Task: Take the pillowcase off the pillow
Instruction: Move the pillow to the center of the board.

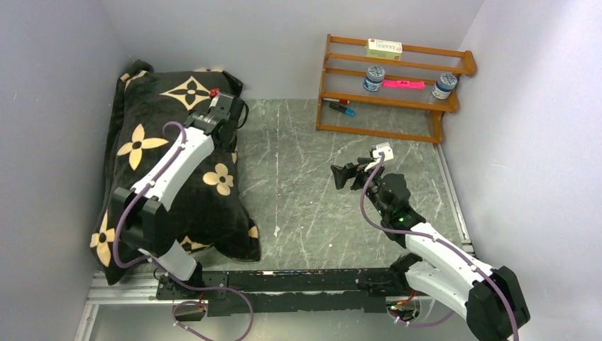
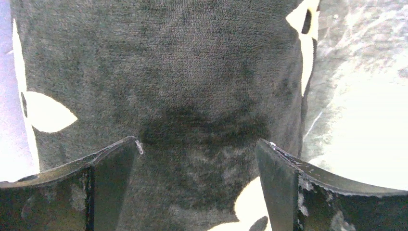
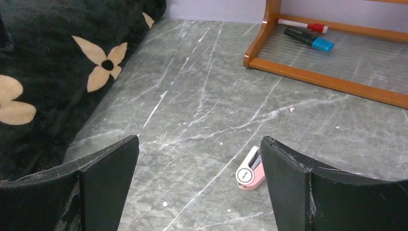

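The pillowcase (image 1: 227, 213), black plush with tan flowers and stars, lies along the left wall with its filling inside. The white pillow is hidden within it. My left gripper (image 1: 231, 101) is over the far right part of the cover. In the left wrist view it (image 2: 199, 149) is open, with the plush pillowcase (image 2: 202, 72) close beneath and between its fingers. I cannot tell whether they touch it. My right gripper (image 1: 339, 176) hangs over the bare table, right of the pillowcase (image 3: 48, 57). It (image 3: 199, 144) is open and empty.
A small pink and white object (image 3: 250, 169) lies on the grey marble table (image 1: 298, 177) below the right gripper. A wooden shelf rack (image 1: 394, 78) stands at the back right with jars, a box and markers (image 3: 308, 38). Walls close in on the left and right.
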`<state>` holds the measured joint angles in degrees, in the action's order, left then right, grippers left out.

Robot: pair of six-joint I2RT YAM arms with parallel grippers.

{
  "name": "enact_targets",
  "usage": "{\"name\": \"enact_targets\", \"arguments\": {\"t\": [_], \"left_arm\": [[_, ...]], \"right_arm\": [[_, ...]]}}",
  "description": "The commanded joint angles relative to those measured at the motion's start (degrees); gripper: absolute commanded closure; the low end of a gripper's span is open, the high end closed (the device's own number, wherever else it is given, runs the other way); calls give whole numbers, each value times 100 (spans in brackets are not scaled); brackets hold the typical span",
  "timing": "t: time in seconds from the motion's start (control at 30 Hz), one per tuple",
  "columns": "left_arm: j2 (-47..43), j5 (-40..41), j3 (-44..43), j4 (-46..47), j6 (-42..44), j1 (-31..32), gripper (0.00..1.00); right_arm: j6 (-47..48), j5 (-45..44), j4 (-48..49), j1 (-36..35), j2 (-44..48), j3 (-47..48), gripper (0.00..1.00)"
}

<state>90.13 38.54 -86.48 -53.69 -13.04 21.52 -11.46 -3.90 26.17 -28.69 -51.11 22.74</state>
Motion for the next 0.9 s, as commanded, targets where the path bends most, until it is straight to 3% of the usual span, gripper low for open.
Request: {"name": "enact_targets", "arguments": {"t": [0.0, 0.23, 0.43, 0.57, 0.67, 0.7, 0.73, 0.87], "left_arm": [[389, 610, -228, -517, -559, 137, 2], [658, 1243, 780, 51, -820, -7, 3], [961, 928, 1686, 861, -732, -401, 5], [1281, 4, 1984, 1330, -822, -638, 45], [1186, -474, 2102, 1504, -838, -640, 68], [1043, -686, 2119, 1536, -853, -640, 87], [878, -907, 2119, 1556, -876, -641, 94], [147, -2189, 1953, 1581, -1006, -634, 95]], "right_arm": [[92, 61, 402, -5, 114, -88, 0], [117, 21, 382, -11, 69, -87, 0], [109, 46, 425, -5, 34, -107, 0], [114, 36, 424, -7, 55, -121, 0], [126, 30, 422, -5, 116, -142, 0], [117, 23, 436, -5, 119, -151, 0], [118, 23, 446, -6, 107, -148, 0], [69, 97, 450, -6, -1, -121, 0]]}}
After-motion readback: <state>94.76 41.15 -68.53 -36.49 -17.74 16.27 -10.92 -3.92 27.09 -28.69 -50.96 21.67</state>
